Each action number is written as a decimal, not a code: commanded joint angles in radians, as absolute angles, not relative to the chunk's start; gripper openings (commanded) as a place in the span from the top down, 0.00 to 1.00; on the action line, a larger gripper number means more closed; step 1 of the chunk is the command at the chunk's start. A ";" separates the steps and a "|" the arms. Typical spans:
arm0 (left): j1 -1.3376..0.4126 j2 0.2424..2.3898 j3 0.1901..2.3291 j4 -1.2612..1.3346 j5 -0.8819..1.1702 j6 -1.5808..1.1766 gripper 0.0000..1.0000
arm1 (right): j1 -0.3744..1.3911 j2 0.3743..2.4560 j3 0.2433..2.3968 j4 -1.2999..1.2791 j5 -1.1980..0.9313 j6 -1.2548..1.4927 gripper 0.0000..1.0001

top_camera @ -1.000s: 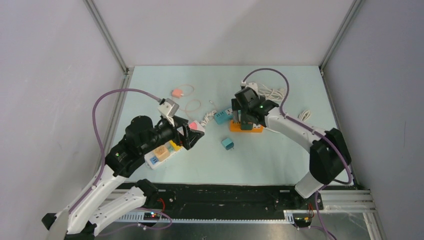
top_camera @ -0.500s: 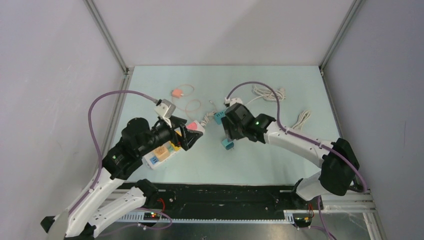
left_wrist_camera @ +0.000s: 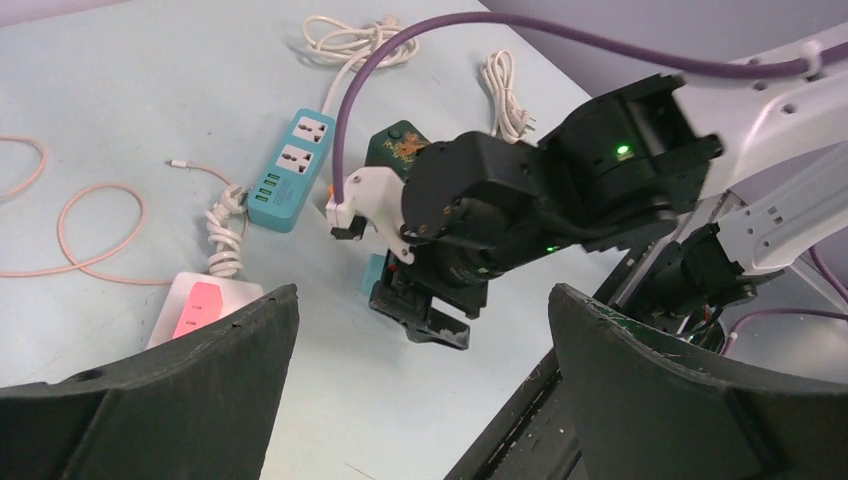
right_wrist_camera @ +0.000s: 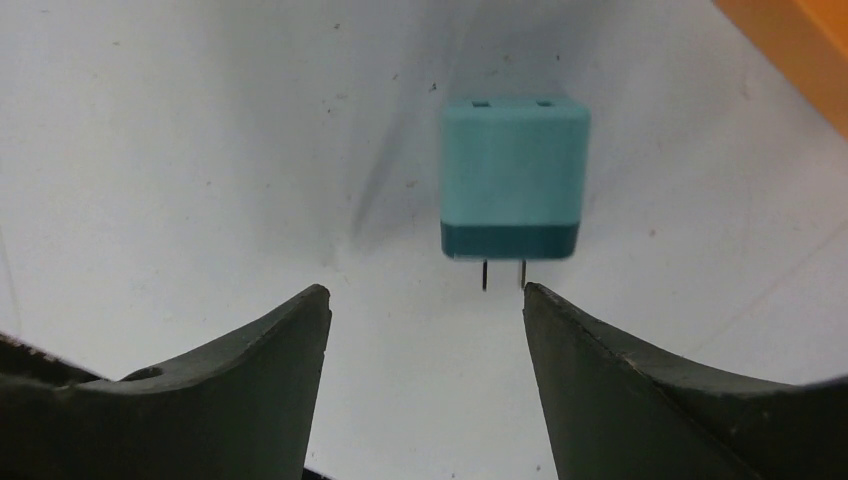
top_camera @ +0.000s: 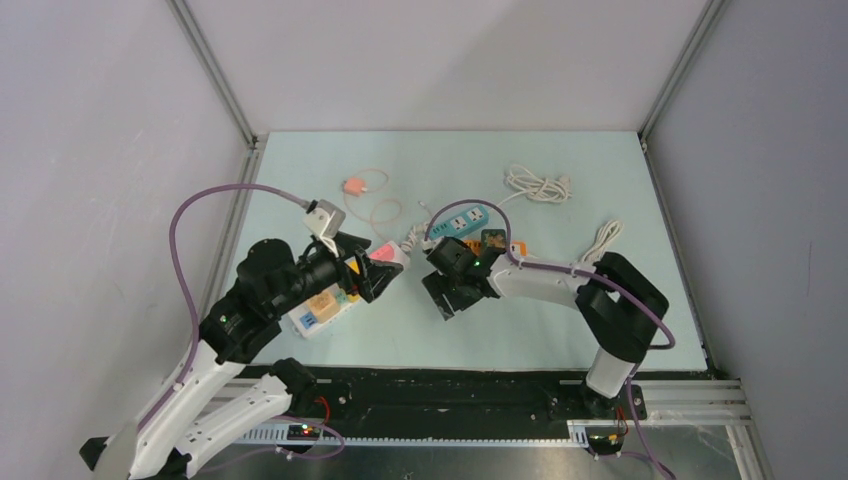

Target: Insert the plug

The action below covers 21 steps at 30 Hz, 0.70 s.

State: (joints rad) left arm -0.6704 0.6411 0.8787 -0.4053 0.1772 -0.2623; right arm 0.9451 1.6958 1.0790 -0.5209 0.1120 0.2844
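Presently the table (top_camera: 600, 330) carries several power strips: a teal strip (top_camera: 462, 220) toward the middle, a white strip with coloured sockets (top_camera: 322, 308) under the left arm, with a pink face (left_wrist_camera: 200, 305) at its far end, and an orange strip (right_wrist_camera: 800, 40) of which only a corner shows in the right wrist view. The left gripper (top_camera: 376, 272) hovers above the white strip with its fingers wide apart and nothing held. The right gripper (right_wrist_camera: 425, 300) is low over the table near the centre, jaws apart and empty. The plug (right_wrist_camera: 513, 175), a small teal cube, lies on the table just ahead of that opening, touching neither finger, with its two prongs (right_wrist_camera: 503, 274) pointing back toward the gripper. Assessment: the pick-up step is in hand and the grasp is not yet made. The next move calls for advancing until the fingers flank the cube's sides, then closing squarely. With the prongs facing the palm, some reorientation seems likely before insertion. Which socket is intended cannot be determined.
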 commanded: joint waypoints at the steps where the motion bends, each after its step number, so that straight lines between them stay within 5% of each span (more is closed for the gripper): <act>1: -0.664 0.641 0.885 -0.391 0.185 -0.269 0.02 | 0.926 1.760 1.100 -0.452 0.099 0.226 0.25; 16: -0.664 0.661 0.903 -0.390 0.200 -0.263 0.02 | 0.853 1.824 1.104 -0.388 0.082 0.138 0.27; 21: -0.664 0.659 0.902 -0.389 0.229 -0.266 0.02 | 0.851 1.834 1.107 -0.372 0.026 0.098 0.52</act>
